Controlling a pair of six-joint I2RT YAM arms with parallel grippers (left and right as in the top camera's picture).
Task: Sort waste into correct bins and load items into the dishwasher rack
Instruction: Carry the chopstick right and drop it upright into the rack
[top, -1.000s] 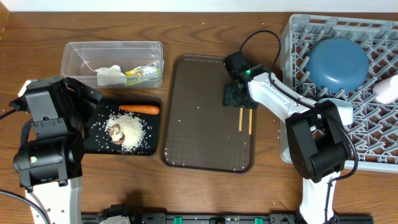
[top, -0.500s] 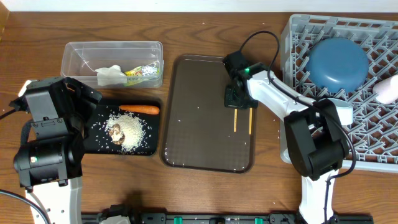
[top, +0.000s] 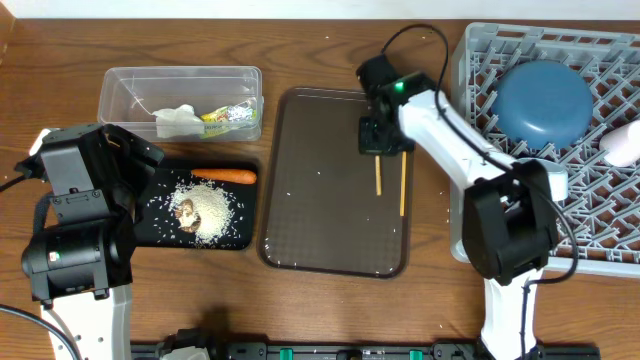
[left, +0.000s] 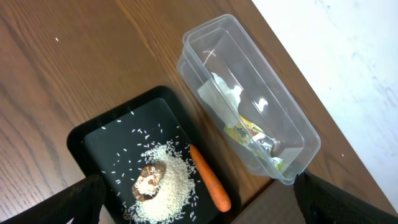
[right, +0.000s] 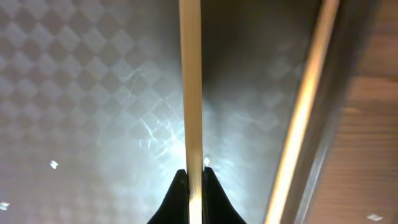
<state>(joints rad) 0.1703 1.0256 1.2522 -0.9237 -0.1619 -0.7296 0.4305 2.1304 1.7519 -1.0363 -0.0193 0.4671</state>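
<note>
As far as seen, recorded wrapper (top: 228, 116) in tub (top: 120, 80), carrot (top: 225, 176) in black tray (top: 150, 236), bowl (top: 543, 102) racked, chopsticks (top: 379, 178) outstanding: one pinched in right gripper (right: 194, 177), left gripper (left: 214, 205) wide, empty.

Two chopsticks (top: 402, 190). One carrot (top: 224, 176), one brown lump (top: 187, 211), one rice pile (top: 212, 218) plus loose grains, too many to count. One clear tub (top: 180, 72) holding two pieces: one wrapper (top: 230, 115), one white crumpled wad (top: 178, 121). One black tray (top: 175, 236), one brown serving tray (top: 320, 220), one grey rack (top: 600, 230), one dark blue bowl (top: 543, 100), one pale cup (top: 624, 146) at the frame edge.
</note>
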